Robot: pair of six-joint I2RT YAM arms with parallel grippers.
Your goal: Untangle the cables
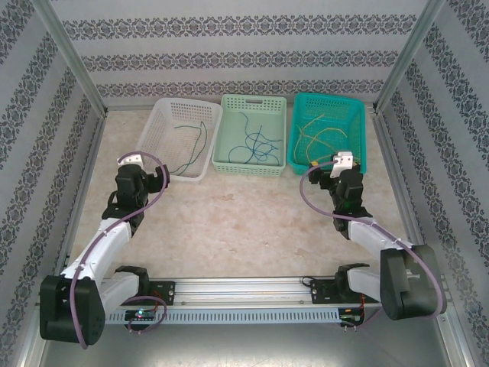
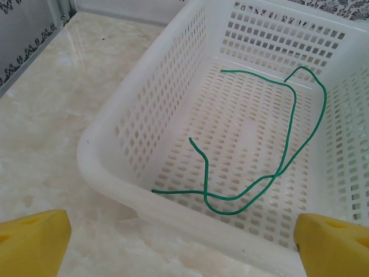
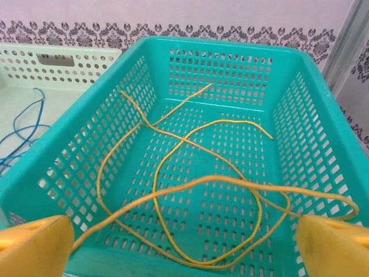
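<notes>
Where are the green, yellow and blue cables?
green cables (image 2: 294,124): left wrist view, on the long strand's right-hand stretch.
yellow cables (image 3: 214,178): right wrist view, on the long front strand's crest.
blue cables (image 1: 256,144): top view, mid-tangle.

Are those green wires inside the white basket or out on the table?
Inside. The green cables lie looped on the floor of the white basket, within its walls.

A white plastic basket with slotted walls and floor (image 2: 164,109) sits on a pale marble-patterned tabletop (image 2: 52,133). Thin green cables (image 2: 294,112) lie inside it, looping across the floor and crossing close to the near wall. They look like two separate strands, though the crossings make that hard to confirm. The left gripper (image 2: 183,247) hangs before the basket's near rim, its yellow fingertips (image 2: 31,242) spread wide at the bottom corners, holding nothing.
</notes>
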